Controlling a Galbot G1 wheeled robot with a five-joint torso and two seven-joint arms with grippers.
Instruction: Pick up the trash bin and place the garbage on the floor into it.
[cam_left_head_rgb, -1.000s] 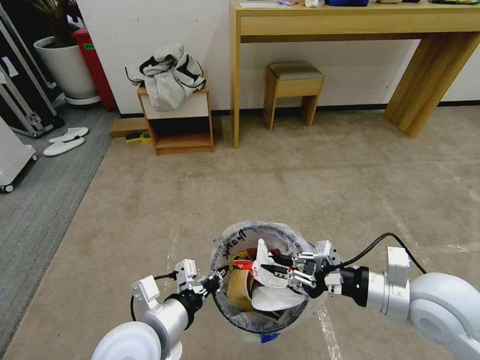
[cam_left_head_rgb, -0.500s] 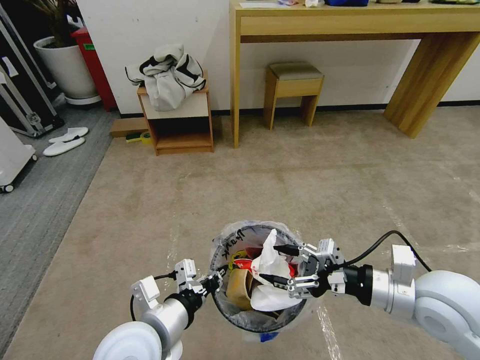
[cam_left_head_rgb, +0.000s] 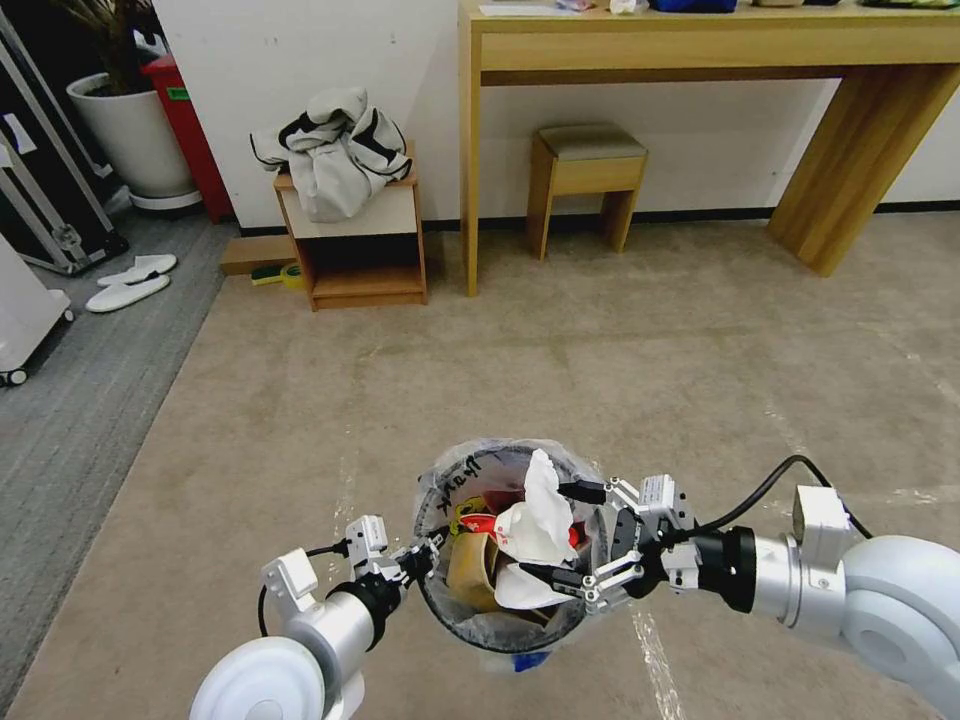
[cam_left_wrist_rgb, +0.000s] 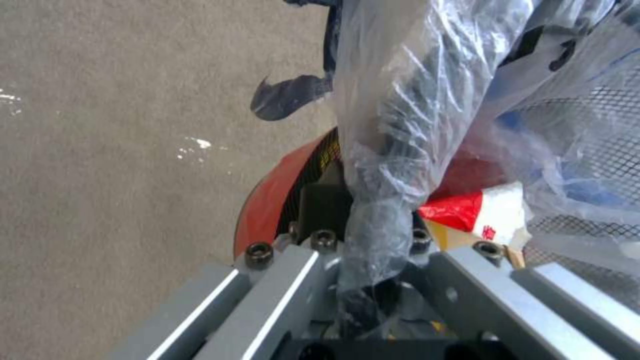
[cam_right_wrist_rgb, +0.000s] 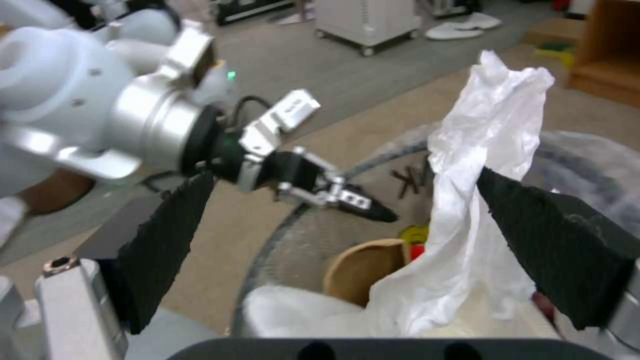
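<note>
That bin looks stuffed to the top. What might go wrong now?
The white tissue stands tall above the bin's rim between the open right pincer fingers, so it may topple onto the carpet. The left pincer grips just the bag-covered rim; with the bin this full, that hold might slip.

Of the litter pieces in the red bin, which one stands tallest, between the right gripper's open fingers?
The crumpled white tissue pokes above the trash bin rim between the right gripper fingers; the brown paper bag sits lower.
</note>
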